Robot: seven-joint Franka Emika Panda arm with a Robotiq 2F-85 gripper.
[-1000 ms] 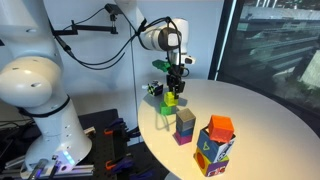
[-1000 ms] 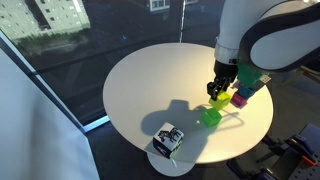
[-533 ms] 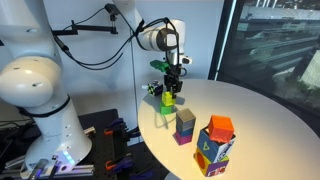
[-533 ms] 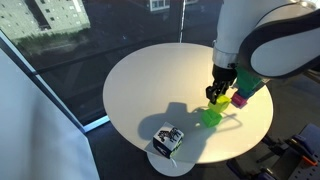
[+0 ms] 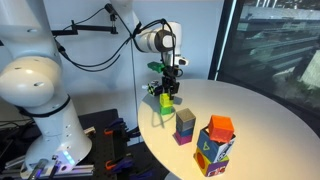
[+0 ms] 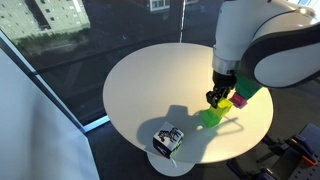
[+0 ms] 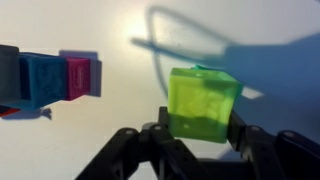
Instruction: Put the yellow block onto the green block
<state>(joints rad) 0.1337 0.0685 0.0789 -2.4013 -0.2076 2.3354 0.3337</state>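
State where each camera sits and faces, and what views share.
Exterior view: beside the robot's base, facing across the table; arm and gripper show.
Exterior view: high up, looking down on the table; forearm, gripper show.
Wrist view: looks down past the fingers at the yellow block between them.
Shared: both exterior views show the gripper.

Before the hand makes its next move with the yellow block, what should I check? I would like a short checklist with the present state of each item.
1. Yellow block held between the fingers of the hand: ok.
2. Yellow block over the green block: ok, roughly, in both exterior views. Exact line-up: cannot tell.
3. Yellow block already resting on the green block: cannot tell.
4. Green block sitting flat on the table: ok.
5. Grey, blue and pink blocks standing apart from the green block: ok.
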